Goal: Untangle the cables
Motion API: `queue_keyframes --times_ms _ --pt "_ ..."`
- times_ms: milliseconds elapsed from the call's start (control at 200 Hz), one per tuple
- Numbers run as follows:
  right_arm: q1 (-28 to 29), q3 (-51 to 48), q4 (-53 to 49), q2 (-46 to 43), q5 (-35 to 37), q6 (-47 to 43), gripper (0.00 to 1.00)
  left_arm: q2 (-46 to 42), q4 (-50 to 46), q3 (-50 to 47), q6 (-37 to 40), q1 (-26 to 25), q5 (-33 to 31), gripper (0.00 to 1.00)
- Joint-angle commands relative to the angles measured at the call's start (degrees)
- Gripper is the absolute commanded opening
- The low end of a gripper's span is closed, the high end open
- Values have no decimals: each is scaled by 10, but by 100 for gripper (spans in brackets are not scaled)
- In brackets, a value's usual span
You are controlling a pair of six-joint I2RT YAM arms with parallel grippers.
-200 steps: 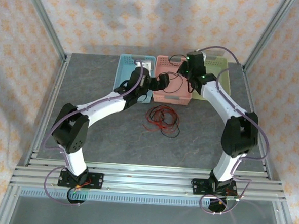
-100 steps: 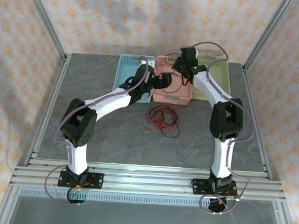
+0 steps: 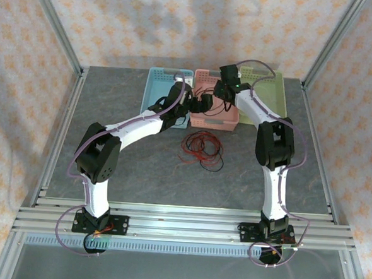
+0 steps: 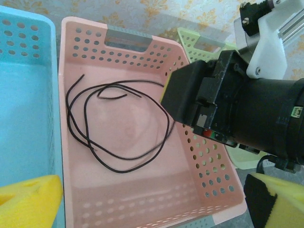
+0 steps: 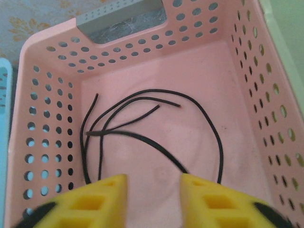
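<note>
i see right gripper partly open, empty, over black cable lying in pink basket at worktop's far edge; left gripper wide open, empty.

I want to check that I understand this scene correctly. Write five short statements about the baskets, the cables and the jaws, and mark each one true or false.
1. A black cable lies in the pink basket. True.
2. The blue basket stands right of the pink one. False: it stands on the left, and the green basket is on the right.
3. A red and black tangle lies on the table, outside the baskets. True.
4. The right gripper has its jaws shut on the black cable. False: the jaws stand apart with nothing between them.
5. The left gripper has its jaws wide open. True.
</note>
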Motion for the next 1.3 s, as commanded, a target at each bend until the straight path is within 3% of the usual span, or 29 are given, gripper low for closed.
queue_keyframes --times_ms 0,70,210,370,531,631,716,896,996,1297 --pt "-3 -7 0 -31 9 -7 47 -26 -14 -9 21 5 -15 99" --pt "-3 -12 -2 -48 13 -14 56 -36 -19 -12 26 4 -19 99" --pt "2 -80 37 -117 29 -19 61 -69 -6 -46 28 1 -26 99" --pt "12 -183 85 -199 31 -14 62 -108 11 -96 22 -8 -33 99" --pt "44 -255 91 -263 96 17 59 -148 25 -149 20 -28 -47 99" --pt "68 -308 97 -308 130 15 65 -169 33 -183 20 -44 -51 99" --pt "77 -357 92 -341 110 14 67 -186 39 -213 19 -59 -58 99" --pt "91 -484 111 -433 92 22 55 -210 79 -282 -12 -86 -58 99" --pt "91 -539 120 -474 69 31 54 -206 95 -309 -28 -102 -62 99" --pt "112 -602 107 -472 17 82 38 -177 152 -375 -99 -131 -50 96"
